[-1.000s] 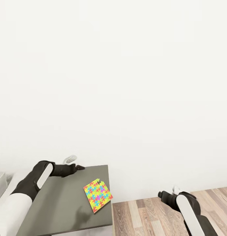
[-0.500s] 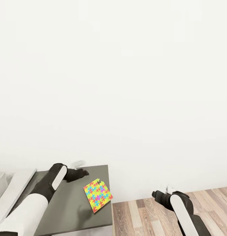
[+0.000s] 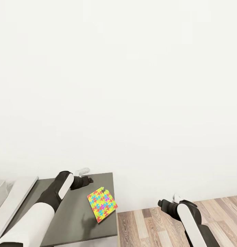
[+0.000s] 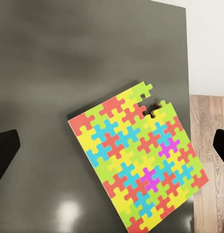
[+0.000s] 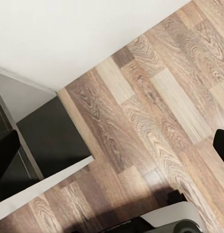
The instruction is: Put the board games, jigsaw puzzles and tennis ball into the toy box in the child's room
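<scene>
Hovering my left gripper [image 4: 112, 145], jaws wide open, above the puzzle [image 3: 102, 204] at the table's [image 3: 74, 219] right edge. Thin, light, flat; I'd pinch its overhanging corner. Right gripper [image 5: 112, 155] open over floor.

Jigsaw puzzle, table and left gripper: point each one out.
jigsaw puzzle [image 4: 138, 162], left wrist view, middle of its coloured face.
table [image 3: 74, 212], head view, bare grey top beside the puzzle.
left gripper [image 3: 87, 179], head view, at its dark fingertips.
</scene>
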Available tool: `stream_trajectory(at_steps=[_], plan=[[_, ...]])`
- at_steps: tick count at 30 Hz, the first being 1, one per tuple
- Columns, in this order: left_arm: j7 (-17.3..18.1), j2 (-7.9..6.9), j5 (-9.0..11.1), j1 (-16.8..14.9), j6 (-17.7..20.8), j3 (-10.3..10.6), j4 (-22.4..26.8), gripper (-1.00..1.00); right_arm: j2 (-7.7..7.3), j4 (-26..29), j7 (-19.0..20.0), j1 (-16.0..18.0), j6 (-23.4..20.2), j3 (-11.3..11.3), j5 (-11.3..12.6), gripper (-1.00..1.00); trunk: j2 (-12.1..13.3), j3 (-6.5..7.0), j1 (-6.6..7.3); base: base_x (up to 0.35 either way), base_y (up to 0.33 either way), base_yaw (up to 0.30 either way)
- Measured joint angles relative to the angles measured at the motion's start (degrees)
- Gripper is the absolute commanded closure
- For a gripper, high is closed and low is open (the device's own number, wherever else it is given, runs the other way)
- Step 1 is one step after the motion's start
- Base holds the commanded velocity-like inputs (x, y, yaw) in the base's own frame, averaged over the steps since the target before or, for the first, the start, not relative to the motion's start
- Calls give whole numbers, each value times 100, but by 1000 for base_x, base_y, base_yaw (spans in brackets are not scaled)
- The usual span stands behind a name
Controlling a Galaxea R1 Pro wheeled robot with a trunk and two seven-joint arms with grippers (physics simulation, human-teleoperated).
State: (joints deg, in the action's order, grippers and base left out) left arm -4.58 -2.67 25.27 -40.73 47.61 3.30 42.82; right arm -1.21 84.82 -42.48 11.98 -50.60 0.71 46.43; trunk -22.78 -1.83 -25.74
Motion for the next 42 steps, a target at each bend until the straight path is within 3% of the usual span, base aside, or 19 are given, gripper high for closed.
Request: stream_trajectory(at_steps=[14, 31, 42], plan=[[-9, 3, -2, 0, 7, 4, 0, -100, -55, -50, 2, 0, 2, 3, -3, -100, 0, 0, 0, 0, -66, 0], [-16, 21, 4, 0, 18, -12, 0, -100, 8, 2, 0, 0, 0, 4, 3, -100, 0, 0, 0, 0, -93, 0], [-19, 24, 2, 0, 18, -11, 0, -100, 3, 3, 0, 0, -1, 222, -1, -100, 0, 0, 0, 0, -2, 0]])
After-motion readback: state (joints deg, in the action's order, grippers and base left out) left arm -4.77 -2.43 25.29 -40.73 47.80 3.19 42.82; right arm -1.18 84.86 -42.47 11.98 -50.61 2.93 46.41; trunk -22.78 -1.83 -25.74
